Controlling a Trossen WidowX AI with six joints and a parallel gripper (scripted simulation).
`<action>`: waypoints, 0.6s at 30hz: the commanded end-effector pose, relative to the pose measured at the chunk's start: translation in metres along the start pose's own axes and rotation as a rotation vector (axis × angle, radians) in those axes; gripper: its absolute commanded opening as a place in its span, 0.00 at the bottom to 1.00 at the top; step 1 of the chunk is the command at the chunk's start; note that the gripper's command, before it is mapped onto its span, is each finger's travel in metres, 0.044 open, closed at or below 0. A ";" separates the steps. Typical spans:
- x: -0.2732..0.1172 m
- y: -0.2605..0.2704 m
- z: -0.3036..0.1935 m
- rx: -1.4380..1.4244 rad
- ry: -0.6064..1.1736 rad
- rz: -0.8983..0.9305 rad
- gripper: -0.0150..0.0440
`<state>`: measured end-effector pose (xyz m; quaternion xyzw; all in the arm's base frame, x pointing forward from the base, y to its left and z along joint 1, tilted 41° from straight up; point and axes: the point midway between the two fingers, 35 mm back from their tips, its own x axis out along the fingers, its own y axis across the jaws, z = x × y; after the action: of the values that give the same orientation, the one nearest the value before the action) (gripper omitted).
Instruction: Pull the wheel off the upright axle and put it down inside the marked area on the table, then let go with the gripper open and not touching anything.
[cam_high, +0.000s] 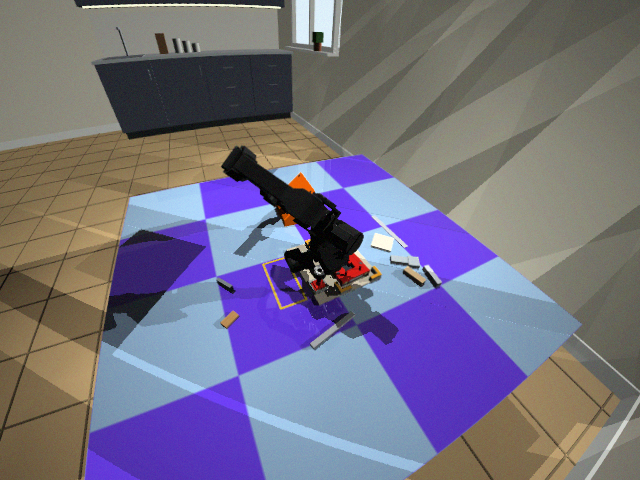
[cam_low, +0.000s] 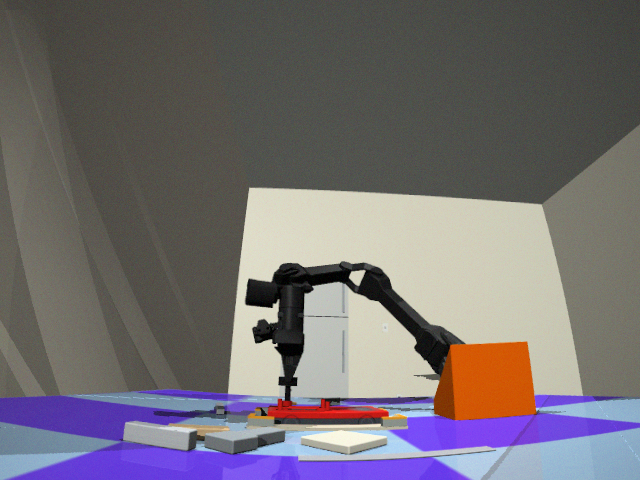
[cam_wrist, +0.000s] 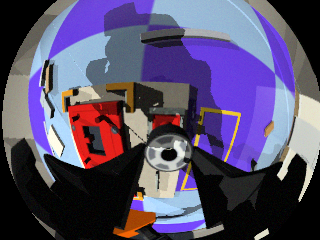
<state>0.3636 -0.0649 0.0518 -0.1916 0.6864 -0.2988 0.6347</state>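
The end effector is pointing straight down and clenching the wheel, which in the wrist view is showing as a small grey disc with a dark hub sitting right between the black fingers. In the exterior view the wheel is hanging a little above the red car body, seemingly lifted off the upright axle, though the axle tip is too small to judge whether it is fully free. The red body is lying on a pale base plate on the checked desk.

Judging by this, the pull-off step is ending and the carry is in hand. The marked area, a yellow-outlined square, is lying just beside the base plate, on the side away from the scattered blocks. The next move is calling for a bit more straight-up clearance, then a short sideways shift over that outline, a lowering until the wheel is resting on the desk inside it, and a full release with the fingers drawing back from everything.

Farther out, an orange wedge is standing at the arm's base, and loose grey, tan and cream blocks are lying well apart from the square.

No brands, labels or readable writing are showing anywhere.
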 end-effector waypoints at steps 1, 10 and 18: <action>-0.002 0.000 0.000 0.005 0.000 0.004 0.25; -0.007 0.000 0.000 0.005 -0.001 0.004 0.25; -0.039 -0.001 -0.001 0.004 -0.001 0.005 0.25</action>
<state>0.3658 -0.0486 0.0733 -0.1911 0.6875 -0.2992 0.6335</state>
